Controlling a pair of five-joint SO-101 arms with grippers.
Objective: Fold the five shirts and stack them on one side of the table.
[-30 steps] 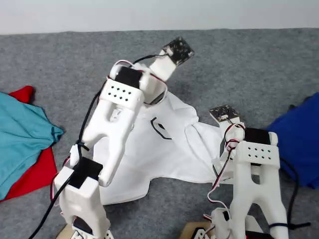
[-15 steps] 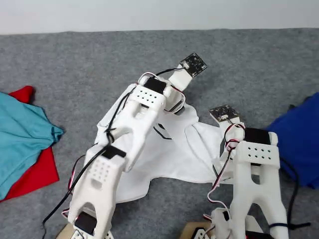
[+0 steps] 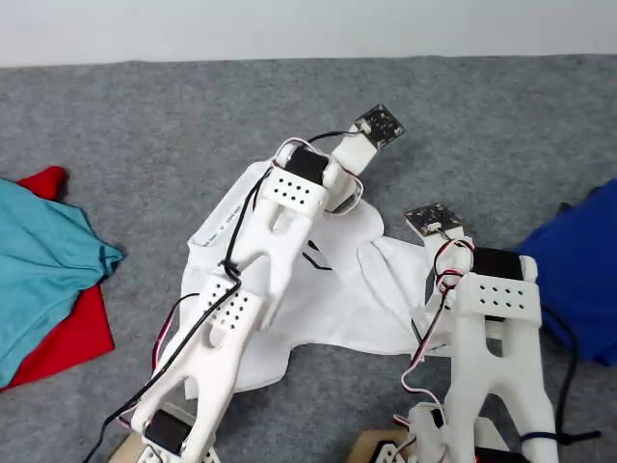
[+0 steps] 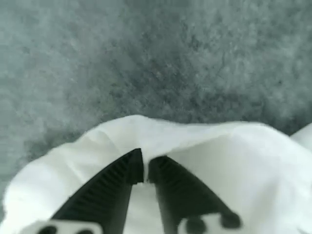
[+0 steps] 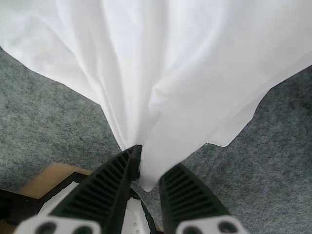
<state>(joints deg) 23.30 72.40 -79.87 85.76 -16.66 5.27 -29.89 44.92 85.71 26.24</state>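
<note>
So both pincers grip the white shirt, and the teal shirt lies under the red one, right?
No: the high view shows the teal fabric shirt lying over the red fabric shirt. Left pincer and right pincer do grip the white fabric shirt.

Soft, even light falls from above over my table with no hard glare, and the white shirt [image 3: 357, 299] throws only a thin, faint shadow along its hem onto the grey felt [image 3: 145, 125]. Close under my wrists the cloth glows so bright that its folds nearly wash out, while my left gripper [image 4: 145, 163] and right gripper [image 5: 153, 163] show as dark, matte shapes against it.
</note>
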